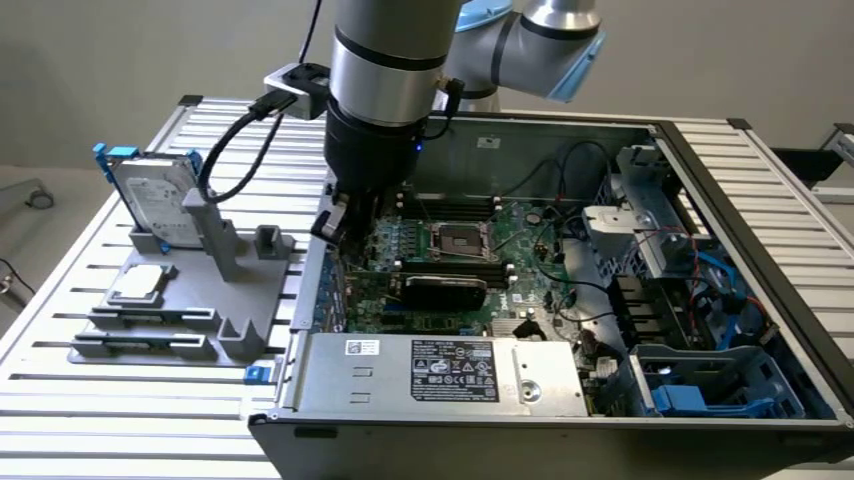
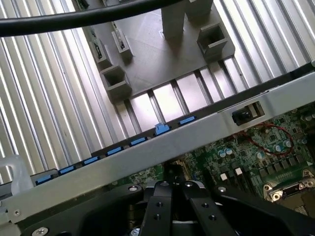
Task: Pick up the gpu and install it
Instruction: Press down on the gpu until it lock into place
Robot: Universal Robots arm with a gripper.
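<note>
The gripper (image 1: 336, 228) hangs inside the open computer case (image 1: 747, 200), at the wall nearest the grey holder (image 1: 174, 300) on the bench (image 1: 80, 400). Whether it grips anything I cannot tell, and I cannot make out the gpu for certain. The holder's slots still hold the hard drive and two memory sticks; seating calls for lining the card up over its motherboard (image 1: 534, 250) slot.

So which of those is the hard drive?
Find the open computer case, then the grey fixture beside it on the exterior view's left. The hard drive stands upright at its far end: silver, blue-framed, unlike the square processor chip lying flat.
</note>
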